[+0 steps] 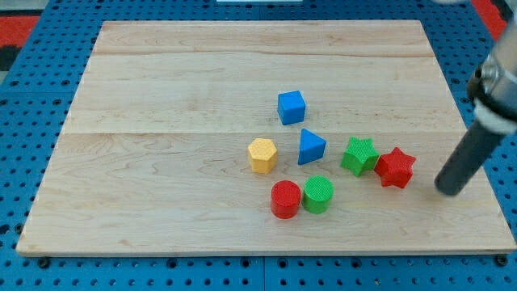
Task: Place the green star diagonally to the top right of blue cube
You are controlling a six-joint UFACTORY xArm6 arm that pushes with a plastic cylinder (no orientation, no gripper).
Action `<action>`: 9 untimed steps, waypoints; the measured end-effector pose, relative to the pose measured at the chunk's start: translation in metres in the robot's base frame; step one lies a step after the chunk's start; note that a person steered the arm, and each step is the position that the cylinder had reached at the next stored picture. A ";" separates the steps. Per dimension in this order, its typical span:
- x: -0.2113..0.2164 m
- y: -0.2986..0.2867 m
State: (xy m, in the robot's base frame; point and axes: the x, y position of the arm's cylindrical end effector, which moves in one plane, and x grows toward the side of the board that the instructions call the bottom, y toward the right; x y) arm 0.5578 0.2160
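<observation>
End effector: straight dark rod, no jaws, so nothing is grasped or released; my tip (449, 191) rests on the counter at the view's right, apart from every block, nearest the red star.
Counter: pale wooden board (161, 97) on a blue perforated base.
Blue cube: (292, 107) near the board's middle, standing alone, above the cluster.
Green star: (359, 155) below and to the view's right of the blue cube, touching the red star on its right side.
Red star: (396, 167) between the green star and my tip.
Blue triangle: (310, 147) just left of the green star, below the cube.
Other blocks: yellow hexagon (262, 155), red cylinder (285, 199), green cylinder (318, 194), grouped at the view's bottom.
Progress: not yet done; judged early stage.
Remaining: green star must travel up the view to sit above and right of the cube; red star obstructs the approach from the right.
</observation>
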 end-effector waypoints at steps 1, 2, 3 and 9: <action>-0.034 -0.095; -0.081 -0.095; -0.097 -0.117; -0.206 -0.040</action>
State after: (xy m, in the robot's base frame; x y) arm 0.3516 0.1759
